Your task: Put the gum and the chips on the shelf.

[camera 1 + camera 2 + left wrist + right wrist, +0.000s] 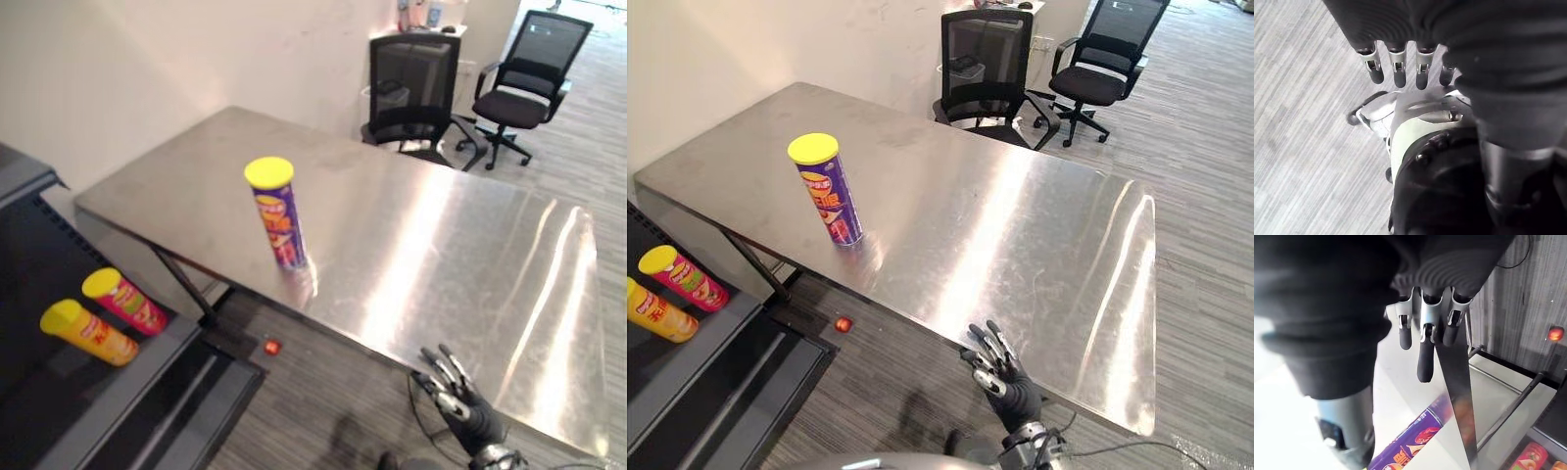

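A purple chips can [281, 217] with a yellow lid stands upright near the front edge of the steel table [441, 245]; the right wrist view shows its side [1409, 444] too. Two more cans stand on the dark shelf [108, 392] at the left: a yellow one [88, 333] and a pink one [125, 300]. A small red object [271, 346] lies on the floor under the table. My right hand [1004, 377] hovers at the table's front edge, open and empty, well to the right of the purple can. My left hand [1399, 68] hangs over the floor, fingers straight, holding nothing.
Two black office chairs [411, 88] [524, 83] stand behind the table's far side. A white wall [147, 78] runs along the left. The shelf unit sits low at the left, with a lower ledge [196, 401] toward the table leg [186, 289].
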Controlling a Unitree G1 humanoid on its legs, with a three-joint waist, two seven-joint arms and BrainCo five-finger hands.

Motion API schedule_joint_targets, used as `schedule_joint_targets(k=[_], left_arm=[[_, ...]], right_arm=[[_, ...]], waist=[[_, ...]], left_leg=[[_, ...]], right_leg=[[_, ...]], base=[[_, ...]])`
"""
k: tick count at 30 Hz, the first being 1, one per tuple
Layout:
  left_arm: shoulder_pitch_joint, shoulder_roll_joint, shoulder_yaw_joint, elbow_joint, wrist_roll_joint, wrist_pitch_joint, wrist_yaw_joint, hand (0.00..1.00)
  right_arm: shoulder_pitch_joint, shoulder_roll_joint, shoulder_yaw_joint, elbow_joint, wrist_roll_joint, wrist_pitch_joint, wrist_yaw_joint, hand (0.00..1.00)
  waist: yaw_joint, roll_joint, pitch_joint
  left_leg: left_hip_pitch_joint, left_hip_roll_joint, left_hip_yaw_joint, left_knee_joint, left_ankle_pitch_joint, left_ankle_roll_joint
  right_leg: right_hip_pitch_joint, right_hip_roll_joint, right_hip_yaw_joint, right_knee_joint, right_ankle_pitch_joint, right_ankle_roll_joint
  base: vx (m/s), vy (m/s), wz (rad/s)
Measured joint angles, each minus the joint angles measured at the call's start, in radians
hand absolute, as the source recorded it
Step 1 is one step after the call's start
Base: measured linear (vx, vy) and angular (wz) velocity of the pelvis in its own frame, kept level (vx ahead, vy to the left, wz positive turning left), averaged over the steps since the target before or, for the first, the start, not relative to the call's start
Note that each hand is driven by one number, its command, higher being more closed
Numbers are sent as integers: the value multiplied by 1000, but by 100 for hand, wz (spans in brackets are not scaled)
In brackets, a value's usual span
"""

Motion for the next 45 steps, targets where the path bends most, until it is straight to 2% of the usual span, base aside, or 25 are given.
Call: schedule_joint_targets(k=[2, 3, 5, 7, 8, 9, 11, 12, 13, 14, 15, 16, 19, 23, 25, 30, 34, 39, 40, 45], left_arm=[[1, -12, 22, -12, -1, -3, 9, 0], [4, -17, 23, -17, -4, -11, 9, 0], [11, -32, 43, -39, -39, -25, 9, 0], [14, -52, 79, -47, -41, -36, 17, 0], [20, -57, 86, -54, -41, -38, 18, 0], [24, -58, 87, -58, -54, -39, 22, 0], [29, -62, 87, -79, -78, -41, 23, 0], [29, -67, 87, -85, -78, -40, 27, 0], [30, -70, 87, -83, -77, -38, 35, 0], [34, -62, 80, -89, -76, -42, 32, 0], [41, -51, 63, -92, -75, -48, 30, 0], [35, -44, 47, -82, -74, -49, 30, 0], [17, -44, 45, -61, -40, -36, 30, 0], [14, -34, 46, -55, -25, -41, 30, 0], [7, -37, 45, -48, -23, -35, 30, 0], [9, -36, 44, -53, -29, -36, 31, 0], [33, -30, 42, -87, -37, -42, 31, 0], [41, -27, 54, -95, -36, -49, 27, 0], [41, -27, 60, -95, -36, -51, 21, 0], [62, -27, 90, -110, -36, -65, 0, 0]], right_arm=[[-22, -17, 12, 0, 2, -8, -10, 0], [-25, -16, 14, 0, 6, -12, -12, 0], [-31, -23, 24, 2, 26, -21, -12, 0], [-38, -43, 47, 5, 35, -22, -13, 0], [-42, -48, 59, 7, 36, -26, -13, 0], [-44, -47, 66, 18, 36, -26, -15, 0], [-46, -48, 64, 23, 43, -34, -17, 0], [-48, -48, 62, 24, 51, -49, -20, 0], [-56, -44, 56, 37, 63, -62, -25, 0], [-58, -38, 59, 42, 66, -62, -34, 0], [-52, -35, 71, 21, 75, -67, -35, 0], [-45, -34, 70, 3, 77, -71, -37, 0], [-44, -7, 66, -21, 82, -76, -45, 0], [-35, -8, 17, -109, 82, -84, -56, 0], [-38, -15, -31, -139, 82, -97, -60, 0], [-131, -111, -179, -203, 81, -109, -78, 0], [-231, -170, -275, -213, 72, -122, -103, 0], [-297, -235, -282, -235, 72, -142, -103, 0], [-313, -262, -285, -235, 72, -142, -102, 0], [-445, -385, -259, -175, 70, -149, -90, 0]], waist=[[16, -2, -5], [22, 3, -12], [40, -4, -14], [59, -4, -12], [69, -13, -10], [73, -5, -16], [74, -1, -17], [71, 11, -19], [73, 26, -22], [74, 17, -27], [60, -2, -31], [59, -1, -30], [59, 4, -42], [59, -11, -48], [59, -12, -45], [61, -17, -45], [62, -34, -50], [75, -52, -48], [84, -56, -49], [90, -73, -52]], left_leg=[[-4, -33, -100, -16, 2, -2], [-9, -52, -133, -10, 3, -1], [-61, -79, -235, 82, 5, 3], [-101, -104, -312, 212, 40, 44], [-127, -101, -337, 273, 4, 46], [-153, -79, -344, 269, -132, 41], [-173, -63, -343, 157, -179, 37], [-188, -65, -346, -3, -159, 31], [-186, -80, -349, -105, -123, -22], [-174, -101, -337, -129, -112, -11], [-162, -139, -337, -152, -100, 5], [-153, -160, -338, -155, -101, 12], [-119, -180, -341, -181, -99, 23], [-126, -190, -345, -191, -104, 24], [-126, -185, -347, -210, -98, 19], [-120, -177, -352, -230, -93, 17], [-127, -180, -377, -233, -92, 18], [-127, -182, -395, -234, -89, 21], [-127, -182, -397, -235, -89, 22], [-130, -192, -402, -249, -74, 25]], right_leg=[[-38, 16, 59, -2, 13, 1], [-44, 22, 87, -21, 33, -1], [-37, 35, 147, -82, 95, -10], [-16, 38, 210, -121, 122, -13], [-9, 36, 236, -130, 128, -11], [-4, 35, 264, -130, 128, -10], [-2, 27, 287, -133, 130, -5], [-2, 21, 291, -144, 137, 13], [3, 12, 301, -155, 145, 39], [3, -5, 306, -157, 152, 48], [7, -38, 303, -152, 150, 50], [12, -58, 294, -138, 148, 52], [34, -83, 286, -130, 143, 60], [23, -93, 287, -121, 107, 117], [13, -88, 287, -123, 106, 117], [11, -76, 279, -123, 107, 117], [15, -77, 257, -122, 107, 117], [15, -77, 249, -109, 107, 116], [15, -77, 249, -106, 107, 116], [9, -85, 247, -106, 107, 116]], base=[[12, 67, -85], [49, 63, -86], [82, 82, -92], [111, 139, -96], [115, 183, -88], [129, 218, -73], [74, 207, -46], [4, 295, -33], [-1, 308, -22], [51, 328, -1], [82, 284, 17], [88, 265, 24], [63, 128, 14], [37, -3, 7], [52, -44, -3], [52, -22, 1], [28, 8, 13], [7, 13, 8], [-7, 15, 7], [-20, 8, 3]])
